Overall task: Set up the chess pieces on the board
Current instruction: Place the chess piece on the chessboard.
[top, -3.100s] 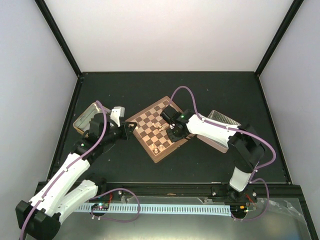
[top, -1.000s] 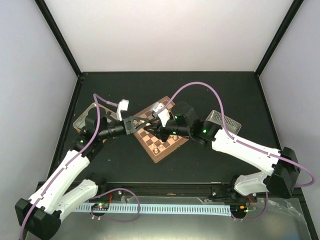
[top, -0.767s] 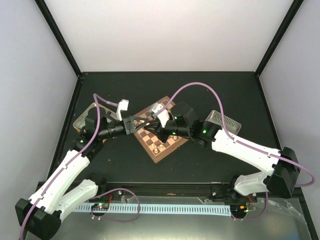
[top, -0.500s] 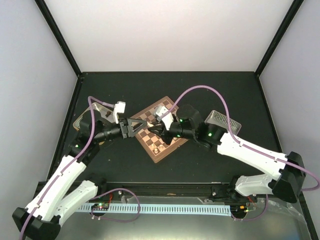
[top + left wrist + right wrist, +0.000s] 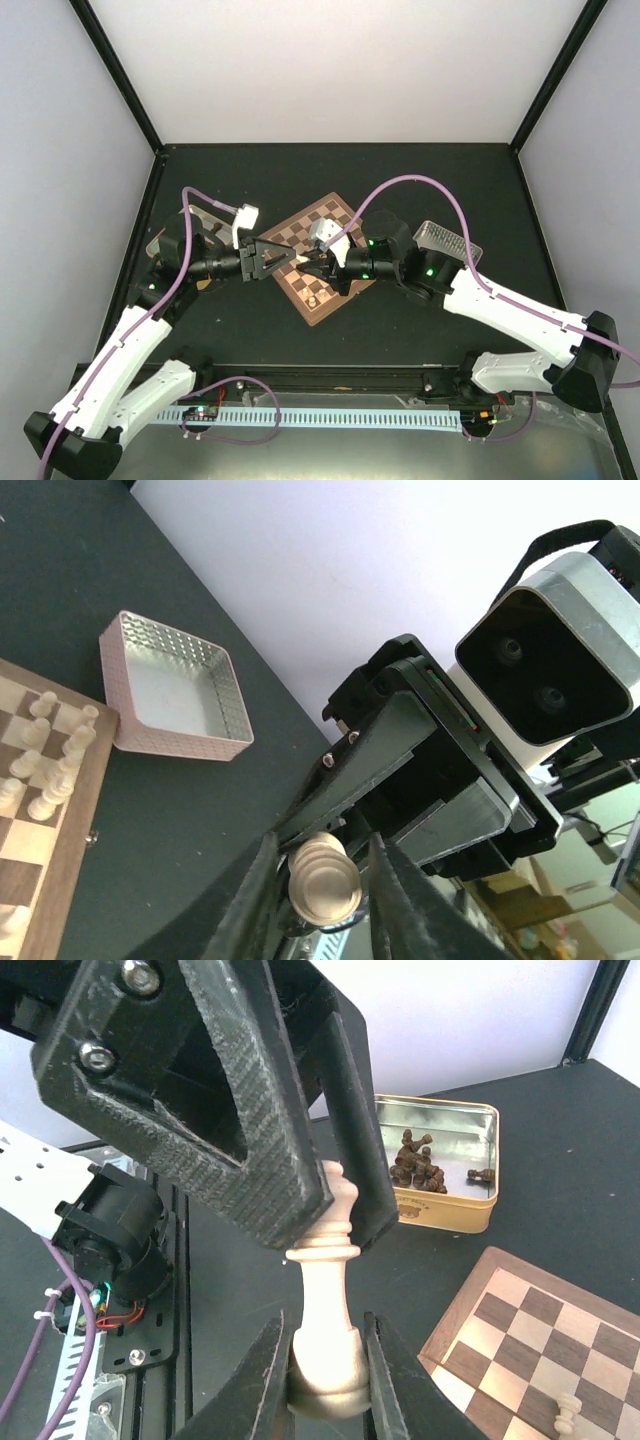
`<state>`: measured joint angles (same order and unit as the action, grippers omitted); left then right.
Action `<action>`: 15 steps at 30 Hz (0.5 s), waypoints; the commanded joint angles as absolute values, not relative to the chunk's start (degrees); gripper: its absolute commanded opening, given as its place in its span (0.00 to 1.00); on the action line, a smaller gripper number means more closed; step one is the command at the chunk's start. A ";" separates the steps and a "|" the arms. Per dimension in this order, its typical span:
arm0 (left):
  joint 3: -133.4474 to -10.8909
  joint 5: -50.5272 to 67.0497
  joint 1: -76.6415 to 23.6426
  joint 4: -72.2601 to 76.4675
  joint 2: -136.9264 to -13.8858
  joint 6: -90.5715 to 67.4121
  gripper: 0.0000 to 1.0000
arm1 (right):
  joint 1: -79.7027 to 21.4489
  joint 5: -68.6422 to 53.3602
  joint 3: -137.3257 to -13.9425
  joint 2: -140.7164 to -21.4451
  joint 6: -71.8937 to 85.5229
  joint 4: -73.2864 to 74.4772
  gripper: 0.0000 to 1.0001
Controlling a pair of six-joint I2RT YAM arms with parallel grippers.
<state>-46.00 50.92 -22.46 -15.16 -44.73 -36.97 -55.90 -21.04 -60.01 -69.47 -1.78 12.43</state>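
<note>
My two grippers meet tip to tip above the left corner of the board. My right gripper is shut on the round base of a tall cream chess piece, held clear of the table. The left gripper faces it with its fingers on either side of the piece's head; in the left wrist view the piece shows end-on with a narrow gap to the fingers. Several cream pieces stand along one edge of the board, and one more near its front corner.
A yellow tin with dark brown pieces lies left of the board, mostly behind my left arm in the top view. An empty patterned tin lies right of the board. Black frame rails run along the near edge.
The right gripper has closed on the piece's base. The left jaws have let go of its head and stand wider. Both wrists have drifted slightly toward the near side.
</note>
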 commanded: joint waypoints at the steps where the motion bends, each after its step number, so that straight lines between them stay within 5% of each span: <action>1: -48.36 53.96 -22.04 -15.20 -45.14 -35.92 0.22 | -55.99 -22.68 -60.60 -69.69 -2.89 12.08 0.01; 4: -48.17 53.12 -22.06 -15.83 -45.73 -35.62 0.08 | -55.98 -22.76 -60.49 -69.91 -2.74 12.13 0.03; 6: -48.29 52.10 -22.06 -16.48 -46.07 -35.11 0.03 | -55.92 -22.25 -60.47 -70.04 -2.25 12.13 0.14; 11: -48.50 47.44 -22.13 -18.18 -46.93 -33.13 0.02 | -55.96 -16.50 -58.84 -69.52 0.26 11.53 0.51; 15: -49.35 39.60 -22.87 -21.34 -48.46 -29.68 0.01 | -55.86 -5.09 -55.35 -67.68 4.37 10.83 0.61</action>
